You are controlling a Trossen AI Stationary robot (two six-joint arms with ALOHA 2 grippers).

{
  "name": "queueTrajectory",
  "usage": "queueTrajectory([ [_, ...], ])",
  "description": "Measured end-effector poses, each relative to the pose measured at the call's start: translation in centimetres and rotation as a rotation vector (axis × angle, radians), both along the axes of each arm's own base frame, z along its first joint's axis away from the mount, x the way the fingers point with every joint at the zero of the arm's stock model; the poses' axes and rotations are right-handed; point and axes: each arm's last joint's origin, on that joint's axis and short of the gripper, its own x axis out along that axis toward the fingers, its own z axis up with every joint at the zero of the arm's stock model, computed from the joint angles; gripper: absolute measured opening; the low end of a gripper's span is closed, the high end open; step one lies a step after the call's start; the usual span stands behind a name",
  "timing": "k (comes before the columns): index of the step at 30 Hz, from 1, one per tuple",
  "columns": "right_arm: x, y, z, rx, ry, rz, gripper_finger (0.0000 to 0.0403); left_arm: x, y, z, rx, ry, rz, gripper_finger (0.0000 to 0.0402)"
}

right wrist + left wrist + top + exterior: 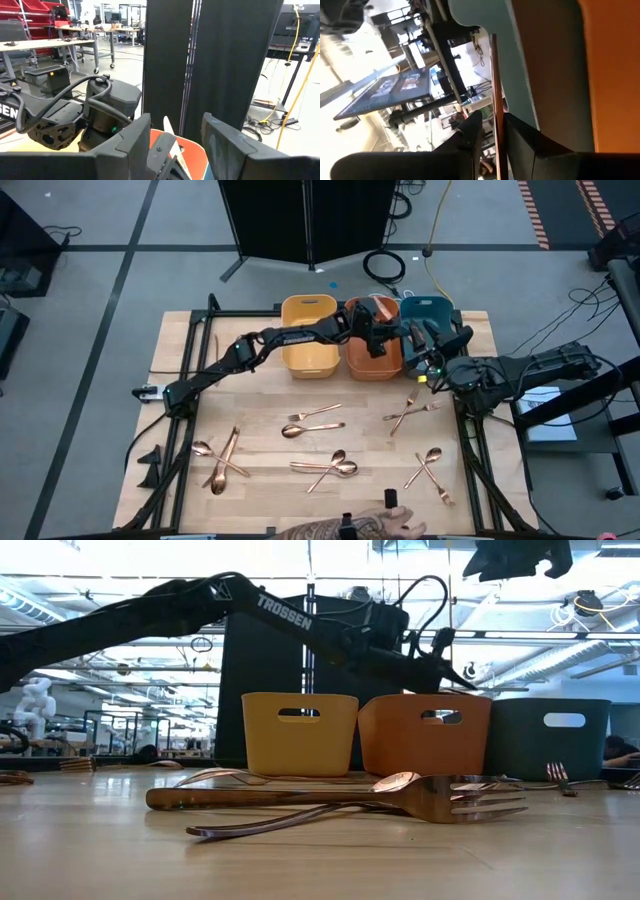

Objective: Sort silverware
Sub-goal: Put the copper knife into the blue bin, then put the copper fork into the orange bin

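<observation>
The left gripper (385, 340), pinched on 1 thin copper piece (496, 100) over the orange bin (372, 365), looks ready to drop it—next, open the fingers—while the right gripper (432, 345) waits open beside, holding nothing.

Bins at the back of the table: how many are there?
3, side by side along the far edge: yellow bin on the left, orange bin in the middle, teal bin on the right, partly covered by the arms.
</observation>
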Motion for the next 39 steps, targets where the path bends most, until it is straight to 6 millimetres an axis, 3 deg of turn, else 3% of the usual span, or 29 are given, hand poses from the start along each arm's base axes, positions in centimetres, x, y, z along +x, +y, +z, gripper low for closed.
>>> queueTrajectory([
  [8, -0.1, -0.1, 0.1, -0.008, 0.009, -0.006, 0.0164, 0.0, 0.2, -0.1, 0.048, 0.022, 0.102, 0.0083],
  [20, 0.0, -0.6, 0.1, -0.017, 0.029, -0.035, 0.0164, -0.1, -0.1, -0.3, 0.230, 0.067, 0.011, 0.0188],
  [23, -0.1, -0.7, 0.1, -0.022, 0.039, -0.036, 0.0164, -0.1, -0.1, -0.3, 0.326, 0.070, -0.019, 0.0194],
  [29, -0.1, -0.7, 0.1, -0.025, 0.046, -0.035, 0.0164, -0.1, 0.2, -0.1, 0.344, 0.050, -0.017, 0.0195],
  [32, -0.1, -0.7, 0.2, -0.025, 0.045, -0.035, 0.0164, -0.1, 0.6, 0.4, 0.220, 0.004, 0.091, 0.0195],
  [35, -0.1, -0.7, 0.2, -0.025, 0.045, -0.036, 0.0164, -0.1, 1.3, 1.6, 0.030, -0.135, 0.303, 0.0193],
  [39, 0.0, -0.7, 0.2, -0.023, 0.036, -0.032, 0.0164, -1.0, 1.4, 5.2, -0.093, -0.227, 0.469, 0.0192],
])
